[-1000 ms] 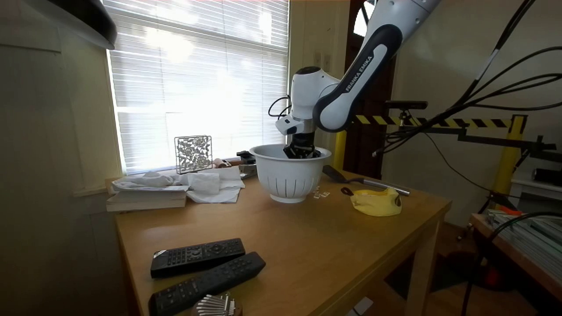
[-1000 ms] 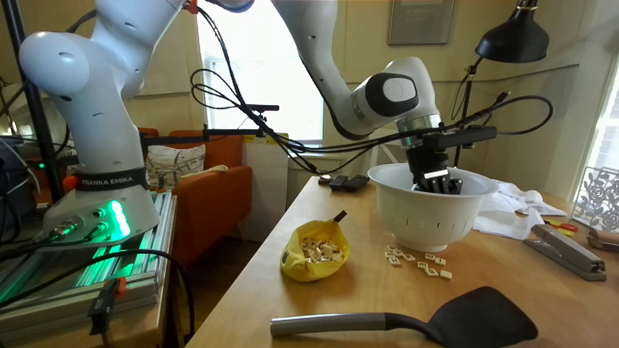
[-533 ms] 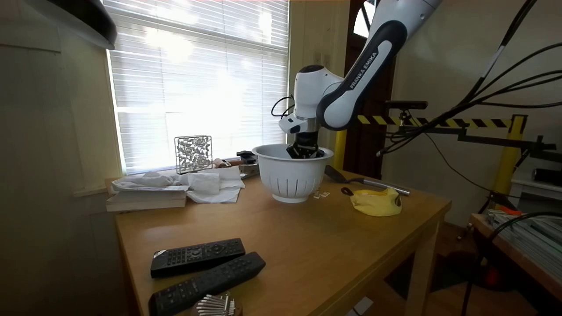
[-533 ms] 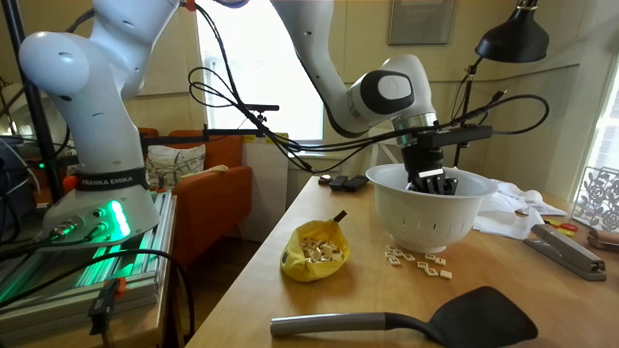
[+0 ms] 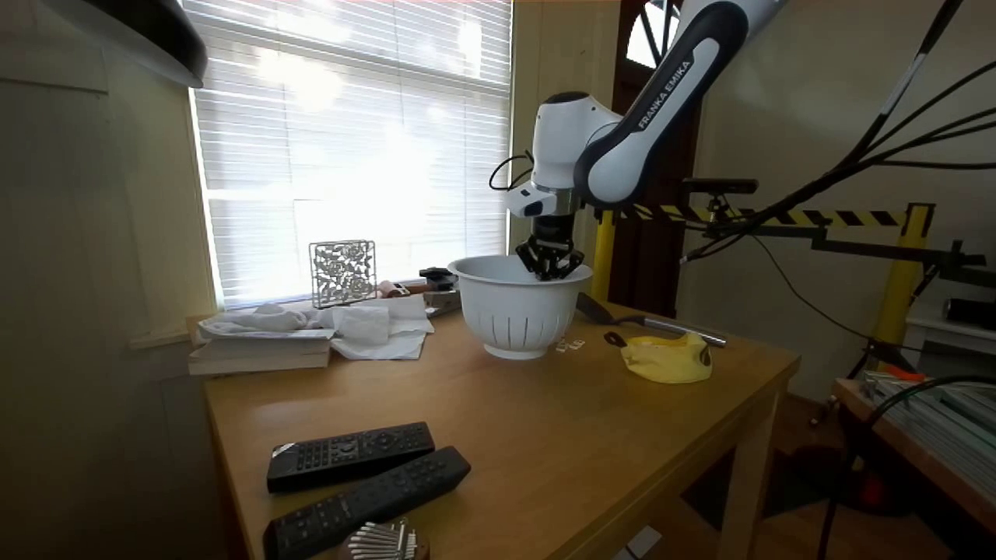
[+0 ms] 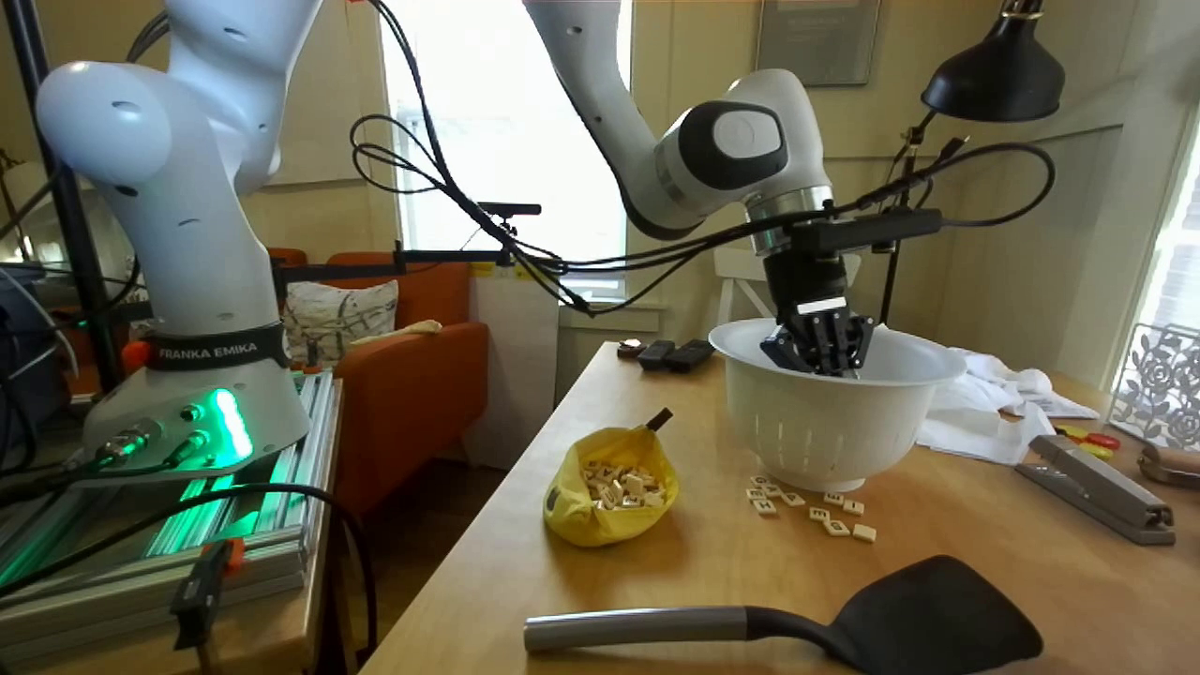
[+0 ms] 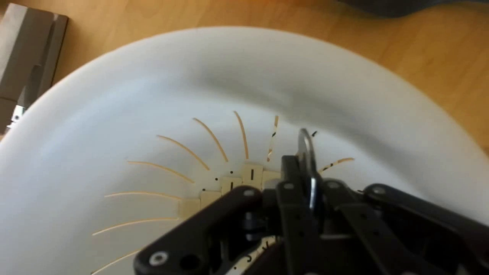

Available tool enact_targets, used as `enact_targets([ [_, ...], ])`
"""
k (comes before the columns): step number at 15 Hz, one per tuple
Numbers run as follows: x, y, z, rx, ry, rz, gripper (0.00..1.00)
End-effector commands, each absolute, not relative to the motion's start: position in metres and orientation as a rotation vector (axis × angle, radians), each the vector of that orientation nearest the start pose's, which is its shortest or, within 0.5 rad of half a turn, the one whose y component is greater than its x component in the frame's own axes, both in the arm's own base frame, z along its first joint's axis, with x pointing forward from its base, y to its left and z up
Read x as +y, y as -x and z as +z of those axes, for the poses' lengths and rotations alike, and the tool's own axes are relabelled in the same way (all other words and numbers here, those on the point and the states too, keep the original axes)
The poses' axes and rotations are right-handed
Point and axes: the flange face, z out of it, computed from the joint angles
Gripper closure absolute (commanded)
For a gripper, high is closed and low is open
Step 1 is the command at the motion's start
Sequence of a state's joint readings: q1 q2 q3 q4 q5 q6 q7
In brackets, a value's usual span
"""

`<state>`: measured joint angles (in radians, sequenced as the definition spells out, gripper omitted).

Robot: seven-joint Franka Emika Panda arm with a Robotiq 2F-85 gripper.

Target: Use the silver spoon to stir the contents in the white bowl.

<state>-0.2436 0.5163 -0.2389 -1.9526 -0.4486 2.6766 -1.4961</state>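
The white bowl (image 5: pixel 515 311) stands upright on the table; it also shows in an exterior view (image 6: pixel 834 431) and fills most of the wrist view (image 7: pixel 153 95). Cream letter tiles (image 7: pixel 252 173) lie on its slotted floor. My gripper (image 5: pixel 549 272) points down into the bowl, its fingertips below the rim. It also shows in an exterior view (image 6: pixel 823 364). In the wrist view my gripper (image 7: pixel 310 187) is shut on the silver spoon (image 7: pixel 308 152), seen edge-on with a rounded end sticking out between the fingers. The rest of the spoon is hidden.
A yellow bag of tiles (image 6: pixel 609 497), loose tiles (image 6: pixel 816 511) and a black spatula (image 6: pixel 928 619) lie near the bowl. A stapler (image 6: pixel 1097 487) and white paper (image 5: pixel 381 330) are beside it. Black remotes (image 5: pixel 366 498) lie at the table's end. Cables (image 6: pixel 675 253) hang from the arm.
My arm and gripper have risen, and more of the gripper shows above the bowl's rim. The bowl has slid slightly, to the right in an exterior view.
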Motion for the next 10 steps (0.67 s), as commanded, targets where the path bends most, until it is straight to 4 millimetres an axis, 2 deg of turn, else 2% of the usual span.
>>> enact_targets([
  [1, -0.268, -0.566, 0.270, -2.303, 2.634, 0.243, 0.96],
  [3, -0.264, -0.569, 0.284, -2.321, 2.648, 0.201, 0.96],
  [5, -0.260, -0.574, 0.291, -2.410, 2.654, 0.172, 0.97],
  [10, -0.253, -0.582, 0.307, -2.810, 2.519, 0.139, 0.97],
])
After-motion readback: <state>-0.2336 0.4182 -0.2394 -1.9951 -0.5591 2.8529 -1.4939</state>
